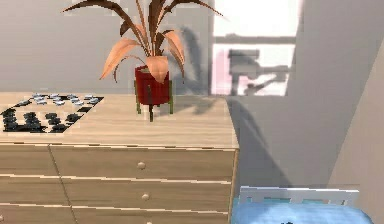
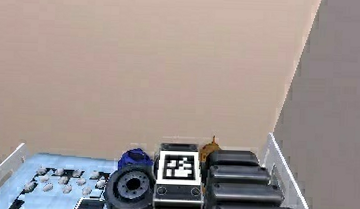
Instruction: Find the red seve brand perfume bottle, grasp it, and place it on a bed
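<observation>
1. Dresser [image 1: 140,165] of pale wood stands against the far wall [image 1: 50,50] in the forward view, with rows of drawers with small round knobs.
2. On its top at the left lies a chessboard [image 1: 45,112] set with dark and light pieces.
3. Right of the board, near the middle of the top, a houseplant [image 1: 150,40] with long reddish-brown leaves grows from a red pot [image 1: 153,85], which sits in a small wooden stand [image 1: 152,108].
4. At the near right, below the dresser's corner, is a pale blue surface with a white rim [image 1: 295,190].
5. In the arm side view the dark arm [image 2: 240,185] rises from the near edge, with a white marker square [image 2: 177,167] at its far end and a dark round part [image 2: 135,188] just left of that.
6. The jaws' far end cannot be made out, so I cannot tell whether they hold anything.
7. A small blue thing [image 2: 136,157] sits just beyond the round part; a small amber-brown thing [image 2: 209,146] peeks up just right of the marker. Whether either is the perfume bottle I cannot tell.
8. Small dark and white bits [image 2: 65,179] lie on the pale blue surface at the near left.
9. Beyond it, a beige wall [image 2: 139,61] meets a grey wall [image 2: 343,98] at the right.
</observation>
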